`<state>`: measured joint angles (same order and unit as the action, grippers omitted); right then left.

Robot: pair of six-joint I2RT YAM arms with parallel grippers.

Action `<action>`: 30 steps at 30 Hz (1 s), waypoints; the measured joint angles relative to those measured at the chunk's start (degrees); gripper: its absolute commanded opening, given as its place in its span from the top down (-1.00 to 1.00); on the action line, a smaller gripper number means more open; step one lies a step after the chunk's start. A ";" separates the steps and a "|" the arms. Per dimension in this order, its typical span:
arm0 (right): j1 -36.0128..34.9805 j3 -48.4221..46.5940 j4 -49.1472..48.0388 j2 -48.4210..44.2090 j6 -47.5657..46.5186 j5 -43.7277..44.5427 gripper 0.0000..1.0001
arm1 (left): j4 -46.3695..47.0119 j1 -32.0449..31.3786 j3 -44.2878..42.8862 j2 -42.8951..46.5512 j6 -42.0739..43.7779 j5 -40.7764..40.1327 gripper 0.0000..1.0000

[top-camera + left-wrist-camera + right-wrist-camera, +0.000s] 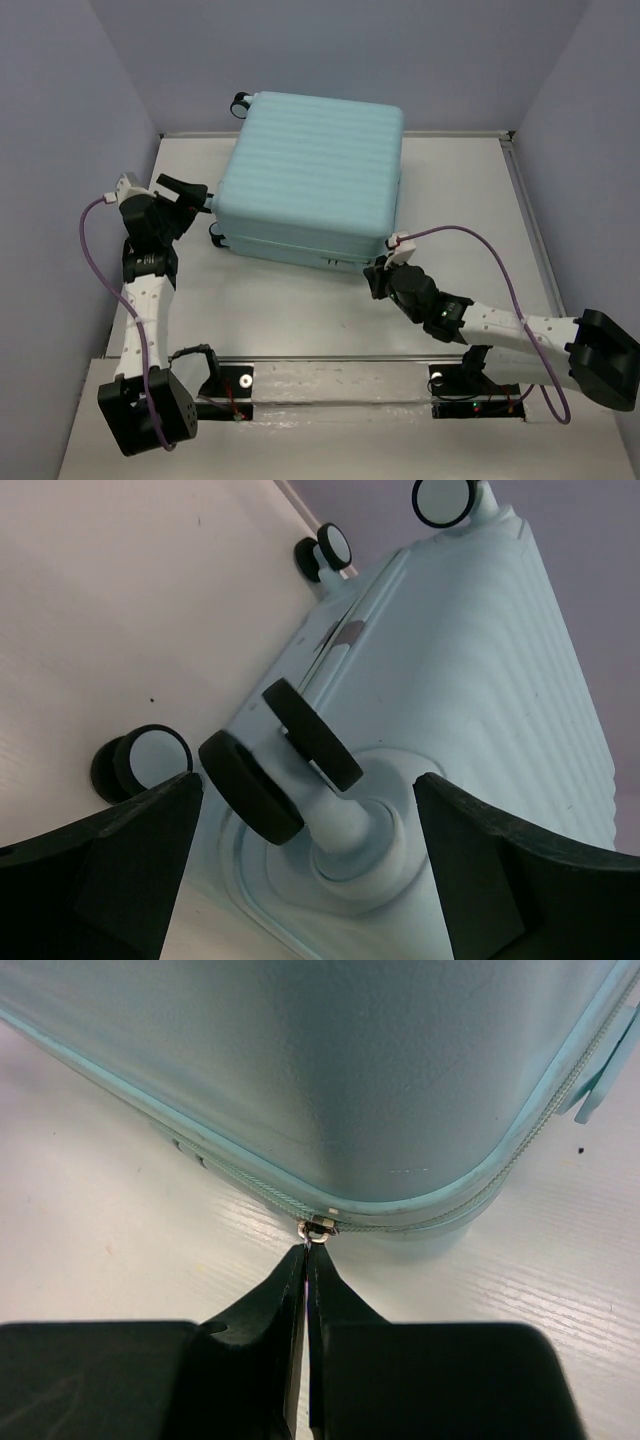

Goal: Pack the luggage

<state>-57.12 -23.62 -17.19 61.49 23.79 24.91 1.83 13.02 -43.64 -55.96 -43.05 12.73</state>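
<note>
The luggage (pixel 315 175), a pale aqua ribbed suitcase, lies flat and closed on the white table. My left gripper (pixel 195 200) stands open at its near left corner. In the left wrist view its two black fingers (pixel 110 870) flank a double black spinner wheel (pixel 285 765) without touching it. My right gripper (pixel 378 272) is at the near right corner. In the right wrist view it (pixel 305 1252) is shut on the small metal zipper pull (pixel 318 1228) on the zipper line of the luggage (pixel 330 1070).
Three more wheels show in the left wrist view, one near the left finger (pixel 150 760) and two at the far end (pixel 330 548). A raised rail (pixel 520 200) edges the table's right side. Purple walls close in on three sides.
</note>
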 measured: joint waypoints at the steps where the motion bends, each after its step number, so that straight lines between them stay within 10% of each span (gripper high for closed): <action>1: 0.00 0.00 0.00 0.00 0.00 -0.02 0.86 | 1.07 0.13 0.74 -0.68 -0.79 1.33 -0.98; 16: 0.00 0.17 0.02 -0.39 0.00 -0.52 0.86 | 9.16 0.35 2.54 -6.56 -6.95 6.84 -0.90; 28: -0.28 0.17 -0.17 -0.39 0.00 -1.40 0.86 | 12.09 1.05 4.04 -7.39 -12.90 5.01 0.15; 30: -0.35 0.17 -0.17 -0.39 0.00 -1.57 0.86 | 13.18 0.96 4.72 -7.30 -13.29 4.61 0.57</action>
<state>-57.47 -23.44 -17.37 61.10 23.79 23.33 15.00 13.98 -38.92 -63.26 -56.34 17.34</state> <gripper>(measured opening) 0.074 0.655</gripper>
